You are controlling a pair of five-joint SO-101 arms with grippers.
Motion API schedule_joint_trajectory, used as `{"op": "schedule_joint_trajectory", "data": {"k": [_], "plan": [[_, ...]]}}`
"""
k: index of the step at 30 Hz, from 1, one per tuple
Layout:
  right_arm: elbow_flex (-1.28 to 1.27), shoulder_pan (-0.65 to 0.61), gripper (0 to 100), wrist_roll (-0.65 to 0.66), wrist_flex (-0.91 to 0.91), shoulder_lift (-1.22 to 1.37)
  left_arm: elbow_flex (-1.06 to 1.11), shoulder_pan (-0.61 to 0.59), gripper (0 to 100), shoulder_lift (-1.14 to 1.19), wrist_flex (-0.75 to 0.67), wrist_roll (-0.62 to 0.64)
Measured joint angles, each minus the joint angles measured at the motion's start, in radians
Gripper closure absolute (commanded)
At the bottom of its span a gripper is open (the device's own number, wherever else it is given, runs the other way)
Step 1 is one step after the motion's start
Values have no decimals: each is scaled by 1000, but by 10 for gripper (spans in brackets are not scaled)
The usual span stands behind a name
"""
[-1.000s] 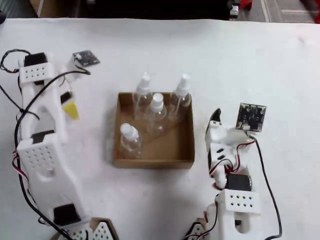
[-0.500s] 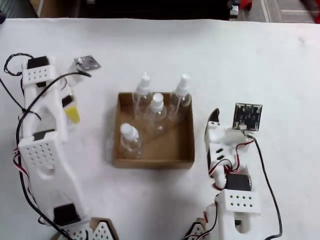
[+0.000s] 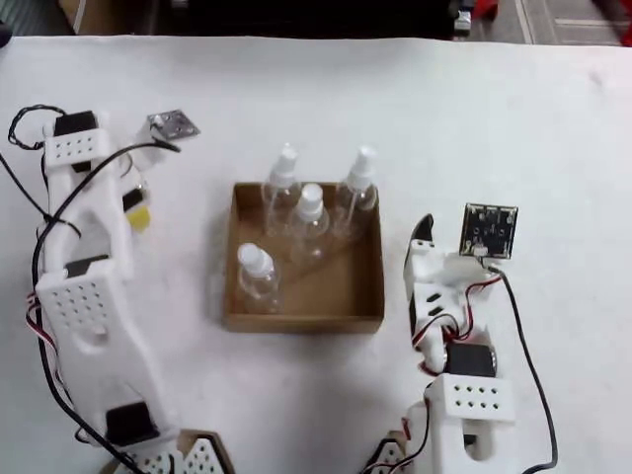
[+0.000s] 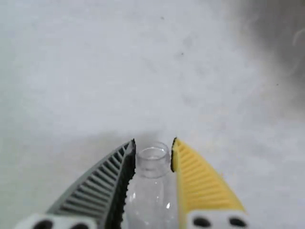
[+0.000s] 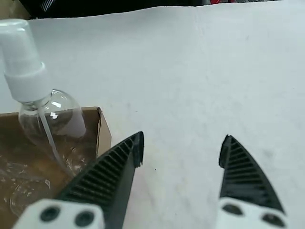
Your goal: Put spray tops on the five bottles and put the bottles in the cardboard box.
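Left gripper (image 4: 153, 143): you see it closed on an uncapped bottle (image 4: 150, 195), well apart from the cardboard box (image 3: 301, 318), on the left arm's side of it.
Right gripper (image 5: 183, 143): open above the desk (image 3: 444, 109), just beside the box.
Box: four capped bottles (image 3: 309, 212) stand inside.

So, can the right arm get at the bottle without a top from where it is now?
Probably not. The uncapped bottle is in the left gripper, beyond the cardboard box, whose four capped bottles stand between it and the open right gripper.
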State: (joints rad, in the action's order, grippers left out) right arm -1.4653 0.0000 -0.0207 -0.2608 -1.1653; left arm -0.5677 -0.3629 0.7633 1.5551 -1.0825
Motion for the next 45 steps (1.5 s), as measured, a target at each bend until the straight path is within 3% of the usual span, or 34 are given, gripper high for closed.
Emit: {"op": "schedule_joint_trajectory", "data": {"k": [3,7,12,17,22,28,36,41,45], "plan": [[0,0,765,0,0,0,0,3,890,0,8,-2],[0,0,765,0,0,0,-2,14,985,0,64,-21],[0,0,765,0,0,0,-78,41,978,0,183,-25],[0,0,765,0,0,0,-123,43,978,-11,210,-25],[0,0,765,0,0,0,-123,77,978,-121,216,94],[0,0,765,0,0,0,-103,181,978,-420,221,229],[0,0,765,3,0,0,180,367,978,-1022,224,364],[0,0,765,3,0,0,189,522,976,-1445,224,460],[0,0,765,5,0,0,184,591,976,-1714,147,601]]}}
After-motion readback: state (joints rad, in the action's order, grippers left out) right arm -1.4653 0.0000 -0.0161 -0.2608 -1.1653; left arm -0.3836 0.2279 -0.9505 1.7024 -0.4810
